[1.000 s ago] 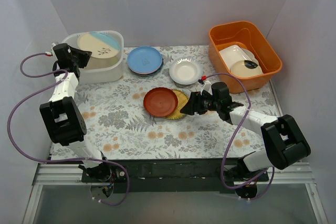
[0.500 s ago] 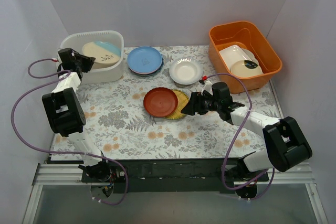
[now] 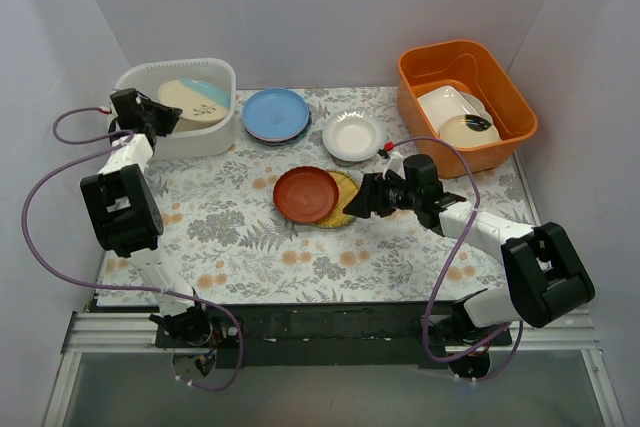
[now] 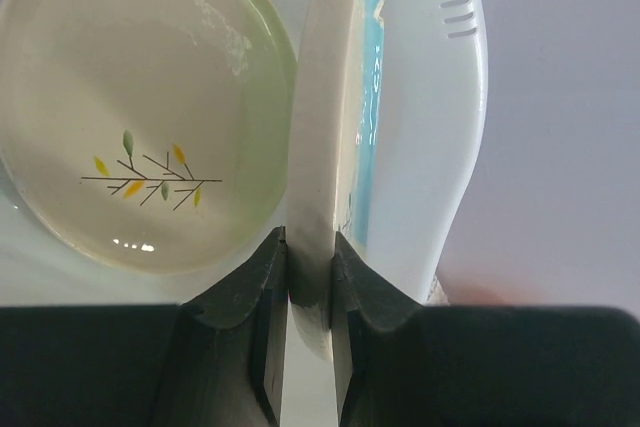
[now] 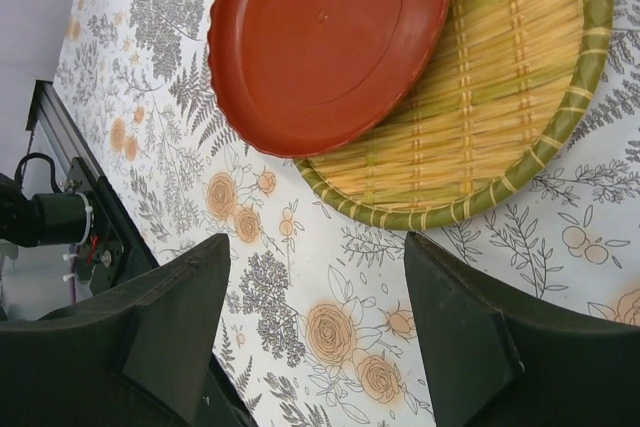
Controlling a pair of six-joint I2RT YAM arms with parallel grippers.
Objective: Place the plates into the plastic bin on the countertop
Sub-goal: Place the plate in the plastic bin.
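My left gripper (image 4: 308, 337) was clamped on the rim of the cream-and-blue plate (image 4: 318, 147) inside the plastic bin (image 4: 445, 147), with the leaf-sprig plate (image 4: 140, 117) alongside it. My right gripper (image 5: 315, 337) hung with jaws spread over the countertop (image 5: 300, 247), near the red plate (image 5: 320, 37), which overlapped the yellow plate (image 5: 500, 107). The blue plate (image 3: 276, 113) and white scalloped plate (image 3: 353, 135) sat farther back.

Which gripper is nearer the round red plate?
Right. The right gripper sits just beside the round red plate; the left gripper is far off at the translucent white bin.
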